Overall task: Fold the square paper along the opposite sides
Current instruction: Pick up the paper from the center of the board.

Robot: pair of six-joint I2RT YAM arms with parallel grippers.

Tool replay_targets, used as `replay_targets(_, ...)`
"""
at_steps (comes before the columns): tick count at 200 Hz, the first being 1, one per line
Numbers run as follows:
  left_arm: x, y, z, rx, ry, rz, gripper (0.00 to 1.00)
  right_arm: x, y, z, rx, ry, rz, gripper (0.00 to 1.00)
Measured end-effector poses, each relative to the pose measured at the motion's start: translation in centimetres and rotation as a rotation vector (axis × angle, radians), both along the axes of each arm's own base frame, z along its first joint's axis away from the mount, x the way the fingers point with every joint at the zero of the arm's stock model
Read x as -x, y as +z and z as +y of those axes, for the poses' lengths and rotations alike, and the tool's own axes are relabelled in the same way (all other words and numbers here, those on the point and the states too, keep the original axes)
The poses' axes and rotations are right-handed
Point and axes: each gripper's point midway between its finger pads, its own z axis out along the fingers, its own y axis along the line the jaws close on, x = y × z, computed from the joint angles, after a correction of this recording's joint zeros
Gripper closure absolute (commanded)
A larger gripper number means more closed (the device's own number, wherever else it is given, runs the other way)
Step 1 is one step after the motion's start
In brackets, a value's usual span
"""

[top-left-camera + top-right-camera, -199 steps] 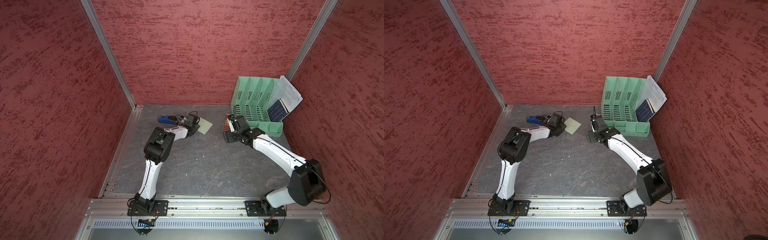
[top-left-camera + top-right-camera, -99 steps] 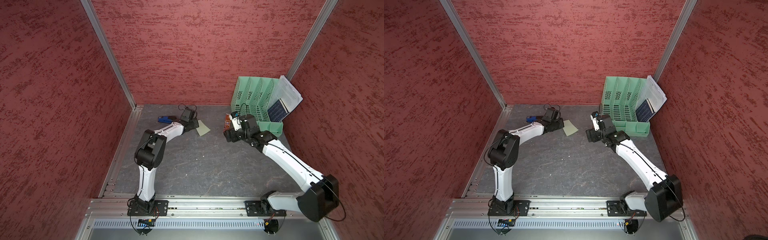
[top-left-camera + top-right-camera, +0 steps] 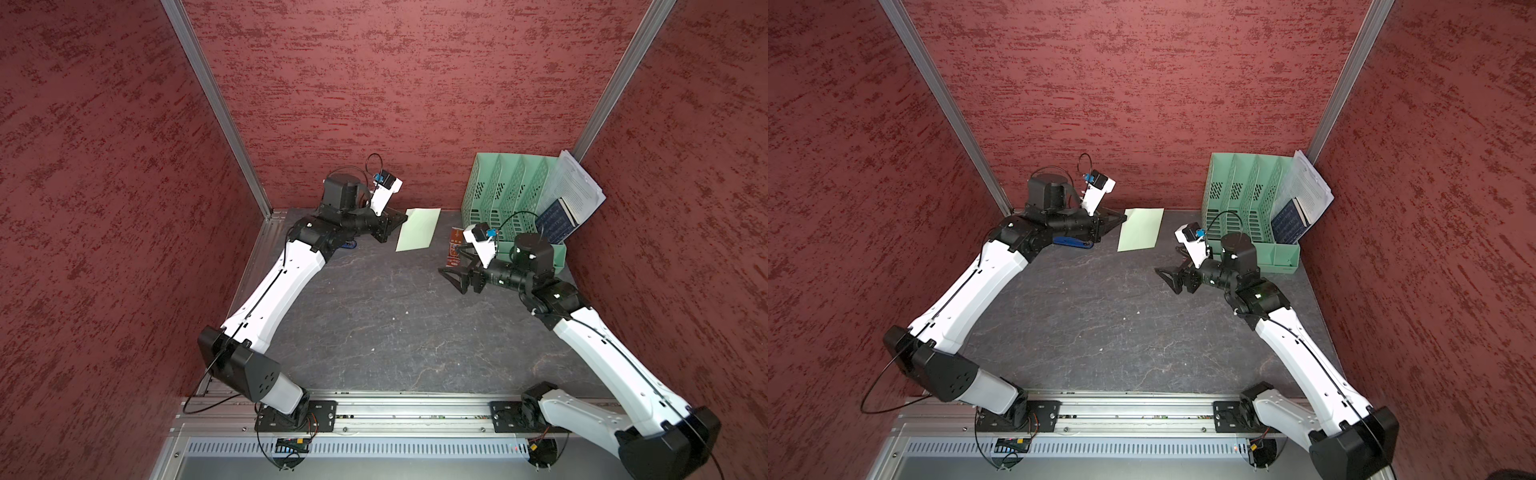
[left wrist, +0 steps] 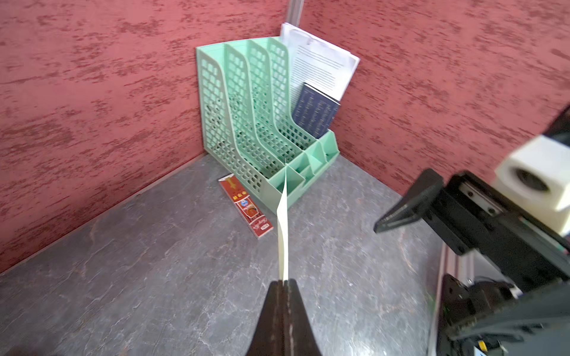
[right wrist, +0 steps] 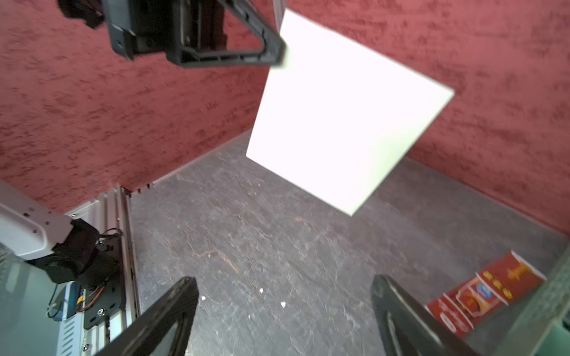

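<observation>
- Setting: booth of red textured walls [image 3: 374, 83]; dark grey stone-look counter [image 3: 374, 332]; two arms bolted at its near rail.
- Square paper [image 3: 419, 229]: plain, pale yellow-green; lifted clear of the counter near the back wall; a flat single sheet in both top views, edge-on in the left wrist view; no crease visible.
- Left claw [image 4: 283, 282]: clenched on one edge of the square paper, close to a corner; the sheet's only support.
- Right claw [image 3: 452, 279]: jaws spread wide, nothing between them; turned toward the sheet but well apart from it; the sheet's far edge is untouched.
- Bystanders, none involved: green file rack [image 3: 498, 195] in the back corner; white printed sheets [image 3: 577, 187] and dark blue booklet [image 3: 557, 222] leaning at its end; red packet [image 4: 246, 209] lying flat just beside the rack; blue stapler [image 3: 1073, 243] under the left arm.
- Progress, as a judgement: pick-up done; fold itself not begun.
- Outstanding, as a judgement: far side to be taken, probably by the right claw; that side brought to meet the held side; edges aligned; crease pressed, most likely against the counter.
- Risk, as a judgement: a thin sheet held at one edge may droop or twist before the sides meet.
</observation>
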Motion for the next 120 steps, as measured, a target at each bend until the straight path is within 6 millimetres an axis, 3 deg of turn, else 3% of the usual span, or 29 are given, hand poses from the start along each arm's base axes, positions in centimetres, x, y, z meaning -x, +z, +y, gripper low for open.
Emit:
replay_targets(26, 3.6, 1.7, 0.5, 0.035, -0.084, -0.033, 1.00, 1.4, 1.9, 0.2, -0.056, 0.067, -0.082, 0.07)
replay_targets(70, 8.8, 5.0, 1.5, 0.146, -0.194, -0.121, 1.00, 2.2, 2.6, 0.4, -0.112, 0.130, -0.121, 0.07)
replay_targets(97, 10.7, 6.5, 1.6, 0.206, -0.244, -0.167, 1.00, 2.8, 3.7, 0.4, -0.132, 0.161, -0.156, 0.08)
replay_targets(120, 11.0, 7.1, 1.4, 0.233, -0.266, -0.182, 1.00, 3.6, 5.2, 0.7, -0.152, 0.210, -0.182, 0.13)
